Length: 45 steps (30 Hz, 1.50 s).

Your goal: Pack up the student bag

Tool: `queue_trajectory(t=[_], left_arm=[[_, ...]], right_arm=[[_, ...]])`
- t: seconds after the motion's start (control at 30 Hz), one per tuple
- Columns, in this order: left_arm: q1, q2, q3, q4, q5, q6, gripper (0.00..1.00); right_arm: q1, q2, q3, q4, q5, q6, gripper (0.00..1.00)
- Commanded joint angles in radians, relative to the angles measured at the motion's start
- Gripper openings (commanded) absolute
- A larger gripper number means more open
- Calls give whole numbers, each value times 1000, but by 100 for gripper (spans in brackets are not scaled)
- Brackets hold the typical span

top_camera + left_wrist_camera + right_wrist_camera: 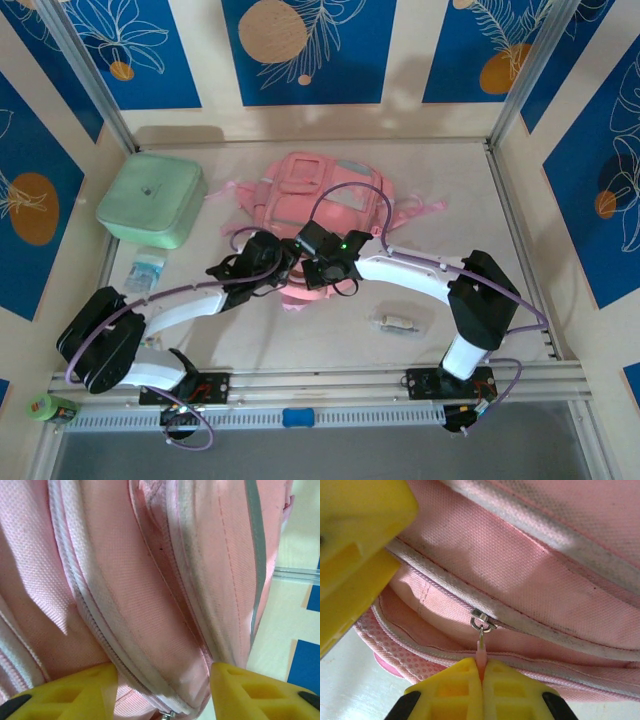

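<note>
The student bag [330, 200] lies flat on the worktop [470, 220], in the middle of its far half, with its pink straps trailing out towards the left and right edges. Both arms reach in over the bag's near end and meet there.

In the right wrist view, the right claw [481, 666] is closed, its two yellow fingers pinched together on the pink zip pull [481, 650]. The pull hangs from a small metal slider [483, 621] that sits on a pale zip line running across the pink fabric. A yellow finger of the other claw shows in the upper left of that view, close above the same seam.

In the left wrist view, the left claw [162, 672] stands open, its fingers [70, 692] apart. A rounded ridge of the bag, with a zip running along it, sits between them; whether the fingers press on the fabric cannot be told.

A mint-green square box [150, 202] sits in the far left corner of the worktop, just beside the bag's left strap. A small grey-blue case [148, 270] lies near the left edge, on the near side of the box. A small pale object [398, 321] lies right of centre towards the near edge, apart from the bag.
</note>
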Motion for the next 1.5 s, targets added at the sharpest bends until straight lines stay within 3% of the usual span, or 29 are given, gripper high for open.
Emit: queue_trajectory(t=[0.0, 0.2, 0.53, 0.97, 1.23, 1.47], left_arm=[[-20, 48, 13, 23, -45, -79, 45], [-88, 103, 55, 25, -130, -137, 40], [-86, 117, 68, -13, -211, -106, 0], [7, -80, 2, -156, -241, 54, 0], [165, -143, -31, -158, -62, 165, 0], [218, -181, -35, -209, -2, 255, 0]], right_arm=[[2, -27, -15, -1, -16, 11, 0], [2, -16, -7, 3, -11, 11, 0], [4, -26, 2, -64, 62, 8, 0], [-31, -116, -65, -232, 201, 30, 0], [-169, -164, -115, -215, 203, -11, 0], [-284, -135, -77, -155, 199, -78, 0]])
